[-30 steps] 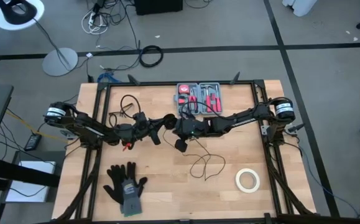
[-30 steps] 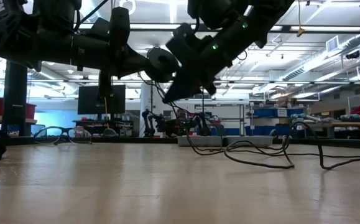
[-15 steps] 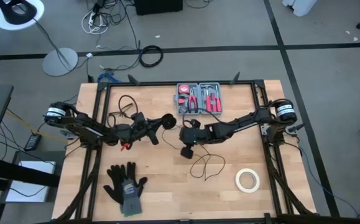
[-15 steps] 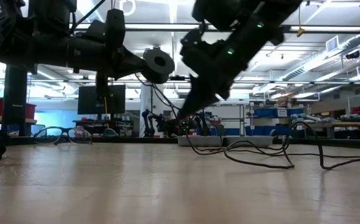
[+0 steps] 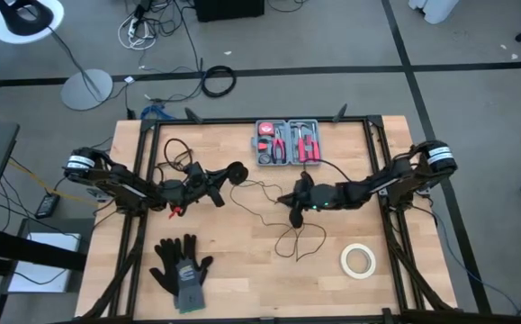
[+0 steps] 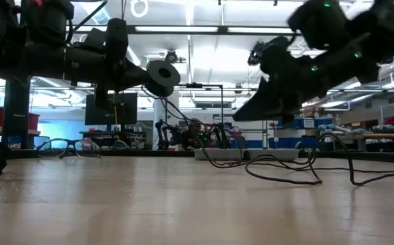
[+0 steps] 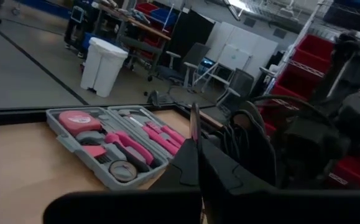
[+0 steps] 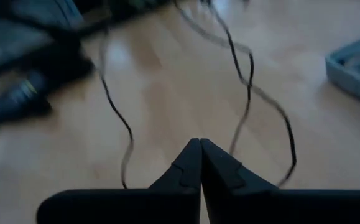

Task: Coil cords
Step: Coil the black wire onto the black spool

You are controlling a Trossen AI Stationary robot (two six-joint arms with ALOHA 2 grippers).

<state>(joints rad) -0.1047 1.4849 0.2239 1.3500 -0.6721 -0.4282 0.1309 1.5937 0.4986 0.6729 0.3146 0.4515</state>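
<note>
The cord is a thin black wire ending in a round black disc [image 5: 237, 172] [image 6: 160, 77]. My left gripper [image 5: 223, 180] [image 7: 198, 155], left of the table's middle, points level toward the right edge and is shut at the disc end. The dark fingers of my right gripper show beside its fingers. A slack stretch [image 5: 262, 185] runs to my right gripper [image 5: 296, 214] [image 8: 199, 144], shut near mid-table and slanting down. Beyond it, loose loops of cord [image 5: 298, 239] lie on the wood. My left gripper pinches the cord's disc end between its two fingers, coming level from the table's left. A thin dark edge [image 7: 194, 122] stands up between the fingertips. The disc juts past them, clear of the table. My right gripper slants down from the table's right. The cord [image 5: 282, 196] runs in to its fingertips from the left gripper's side and leaves toward the loose loops. The pinch itself is hidden under the gripper. Both stretches of cord lie slack.
A grey case of pink tools [image 5: 288, 144] sits at the far edge. The white tape roll [image 5: 357, 259] lies near right and the black gloves [image 5: 181, 265] near left. A loop of wire [image 5: 181, 148] lies on the far side of the left arm.
My right gripper has gone from close beside the left gripper toward the table's right edge and down, staying shut. A slack stretch of cord now shows between the two grippers. The loose loops on the table have kept their place.
</note>
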